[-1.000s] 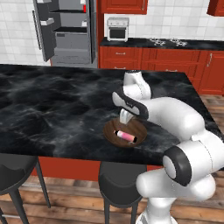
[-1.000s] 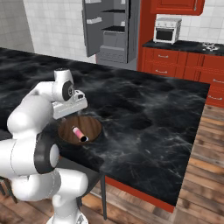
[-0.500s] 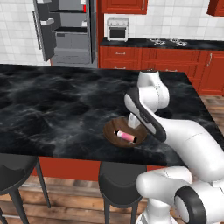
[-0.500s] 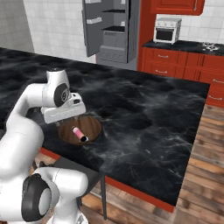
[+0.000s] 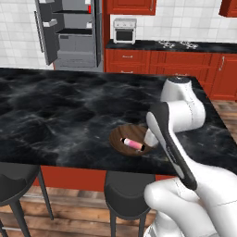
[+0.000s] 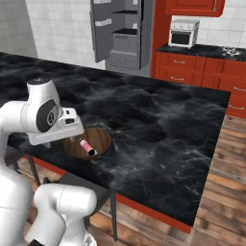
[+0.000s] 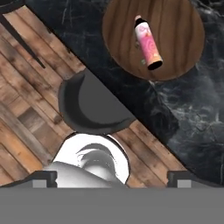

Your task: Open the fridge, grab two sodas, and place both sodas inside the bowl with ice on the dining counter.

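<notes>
1 soda in bowl, fridge open

Black marble dining counter, brown wooden bowl resting on it near the front edge

White square tiles are covering the back wall, brightly and evenly lit. Red cabinets are running along that wall under a black worktop, with more red cupboards hanging above. A small white oven is sitting on the worktop, and a stove top is lying to its right. Wooden planks are making up the floor, showing brown boards in mixed tones. Two black round stools are standing on thin dark legs on those planks, one of them showing as a dark grey seat from above.
</notes>
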Tool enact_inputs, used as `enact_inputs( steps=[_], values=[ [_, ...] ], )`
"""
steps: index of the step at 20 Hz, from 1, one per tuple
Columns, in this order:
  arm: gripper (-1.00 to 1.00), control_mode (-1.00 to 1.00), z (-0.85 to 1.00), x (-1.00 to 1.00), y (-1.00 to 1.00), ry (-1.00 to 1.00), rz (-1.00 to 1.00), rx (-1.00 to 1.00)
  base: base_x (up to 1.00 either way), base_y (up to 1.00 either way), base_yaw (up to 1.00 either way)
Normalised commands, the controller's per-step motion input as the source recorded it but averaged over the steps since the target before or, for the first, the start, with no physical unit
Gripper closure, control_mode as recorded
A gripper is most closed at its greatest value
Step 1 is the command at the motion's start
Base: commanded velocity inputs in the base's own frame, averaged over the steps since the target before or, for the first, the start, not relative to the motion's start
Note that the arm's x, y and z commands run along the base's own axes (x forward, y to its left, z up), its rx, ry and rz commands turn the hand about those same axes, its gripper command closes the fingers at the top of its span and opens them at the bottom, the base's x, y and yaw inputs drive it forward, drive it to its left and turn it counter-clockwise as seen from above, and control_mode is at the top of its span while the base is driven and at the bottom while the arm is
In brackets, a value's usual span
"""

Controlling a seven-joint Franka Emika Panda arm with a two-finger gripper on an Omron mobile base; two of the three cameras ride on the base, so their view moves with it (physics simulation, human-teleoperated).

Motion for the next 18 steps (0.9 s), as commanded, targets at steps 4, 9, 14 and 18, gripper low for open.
enact_inputs(
  steps=[4, 9, 14, 18],
  values=[
    [-1.00, -1.00, 0.36, -0.92, -0.05, -0.11, -0.11, 0.05, 0.00, 0.00, 0.00],
    [-1.00, -1.00, 0.15, -0.73, -0.17, -0.15, -0.12, 0.06, 0.00, 0.00, 0.00],
    [-1.00, -1.00, 0.00, -0.05, -0.01, 0.00, -0.01, 0.00, 0.00, 0.00, 0.00],
    [-1.00, -1.00, 0.00, 0.00, 0.00, 0.00, 0.00, 0.00, 0.00, 0.00, 0.00]
  ],
)
